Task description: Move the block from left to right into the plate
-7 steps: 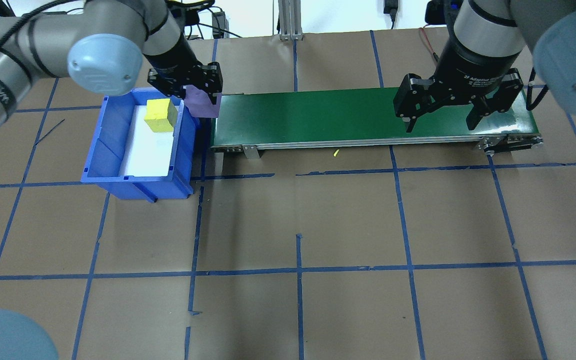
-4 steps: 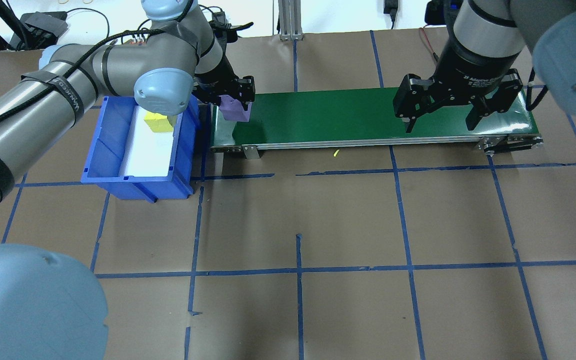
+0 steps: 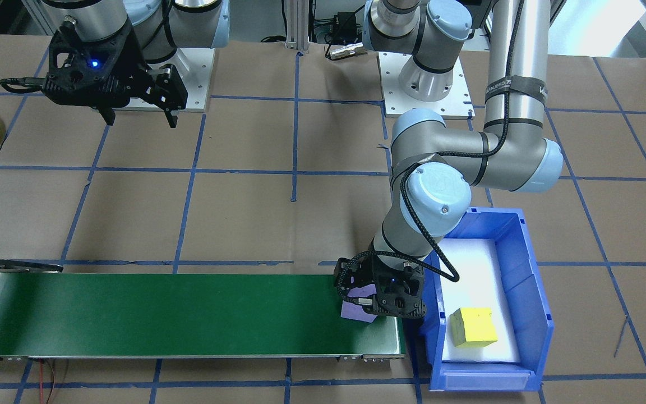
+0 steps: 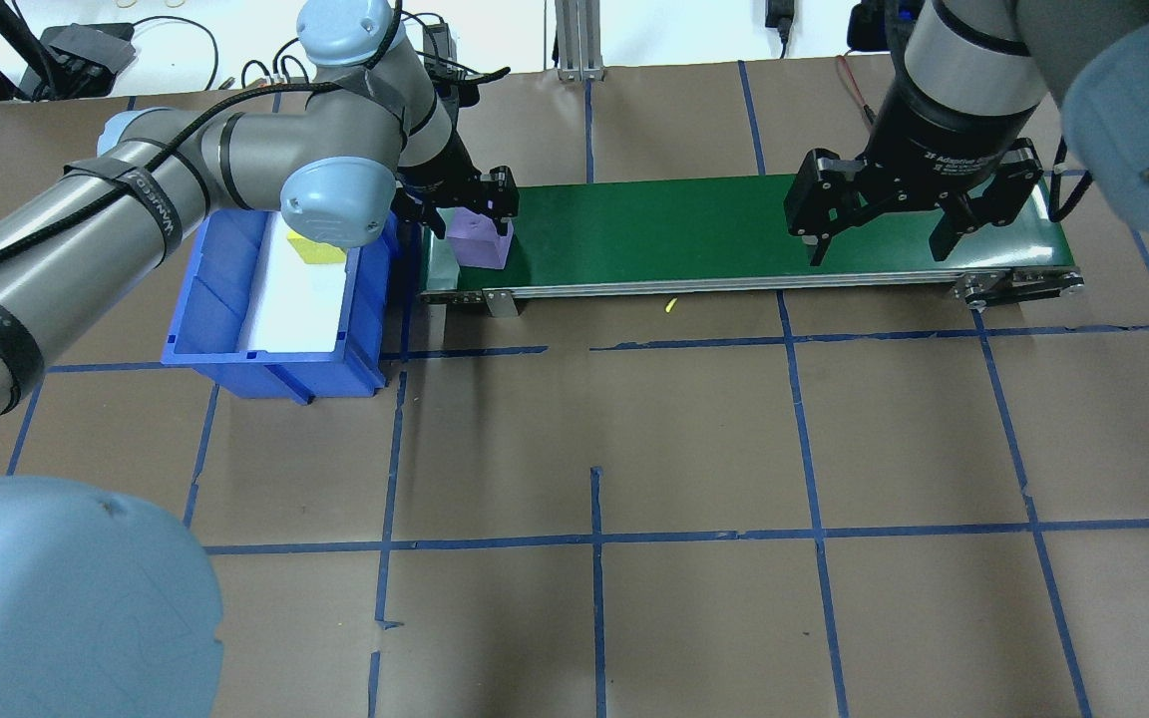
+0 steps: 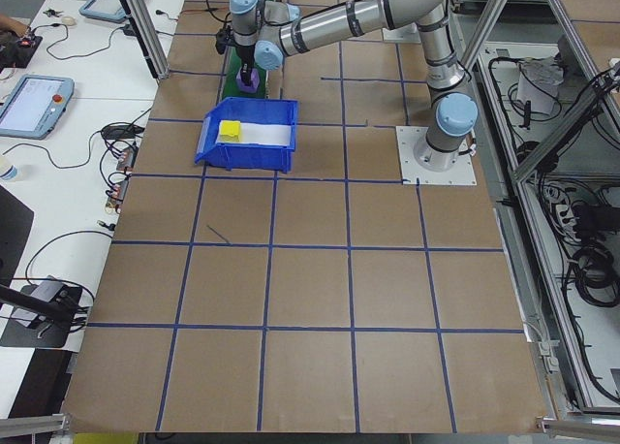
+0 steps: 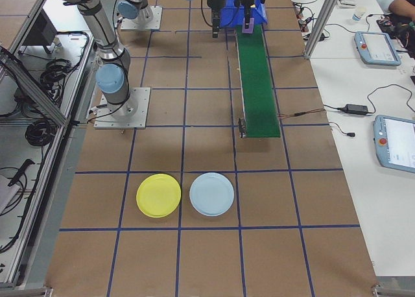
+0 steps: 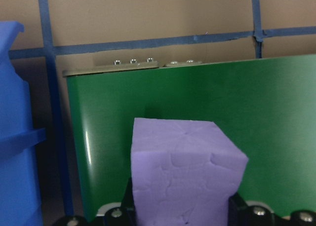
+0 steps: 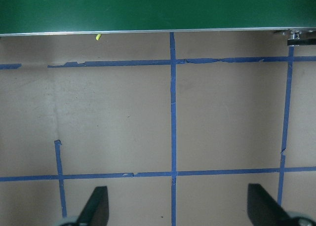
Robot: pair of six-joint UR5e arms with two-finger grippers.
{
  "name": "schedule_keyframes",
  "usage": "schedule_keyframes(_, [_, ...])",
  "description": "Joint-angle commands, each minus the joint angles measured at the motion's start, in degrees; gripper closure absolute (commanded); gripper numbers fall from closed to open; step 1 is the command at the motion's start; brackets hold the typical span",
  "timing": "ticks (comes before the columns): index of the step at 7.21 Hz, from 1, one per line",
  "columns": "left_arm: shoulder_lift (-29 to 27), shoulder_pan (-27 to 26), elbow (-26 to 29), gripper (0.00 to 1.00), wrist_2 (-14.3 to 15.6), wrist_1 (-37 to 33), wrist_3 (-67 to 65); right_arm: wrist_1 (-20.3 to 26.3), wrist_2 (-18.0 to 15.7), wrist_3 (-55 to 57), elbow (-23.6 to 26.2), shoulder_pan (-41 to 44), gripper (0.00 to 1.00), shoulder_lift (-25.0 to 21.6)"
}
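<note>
Purple foam cube (image 4: 479, 239): pale lilac, matte, faint creases on top face. Sitting at bin-side end of green conveyor belt (image 4: 694, 224), left tool (image 4: 468, 202) pinching it at sides. Right tool (image 4: 879, 239) hanging spread wide over bare tabletop beside belt. Yellow plate (image 6: 159, 195) lying well apart on tabletop (image 4: 594, 449).

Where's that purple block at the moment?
In the overhead view, the purple block sits at the left end of the green conveyor belt, between the fingers of the left gripper and just right of the blue bin.
</note>
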Motion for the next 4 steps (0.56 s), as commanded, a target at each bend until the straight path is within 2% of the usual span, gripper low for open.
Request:
schedule_keyframes(1, [2.3,0.5,2.5,0.00,-0.5,-0.4,-1.1,0.0,-0.1,0.0,0.0,0.0,0.00,0.0])
schedule_keyframes(2, [3.1,0.8,3.3,0.00,-0.1,-2.0,-1.2,-0.1,0.1,0.0,0.1,0.0,0.00,0.0])
schedule_keyframes(4, [3.8,10.6,3.9,0.00,0.0,-4.2,4.8,-0.1,0.1,0.0,0.2,0.0,0.00,0.0])
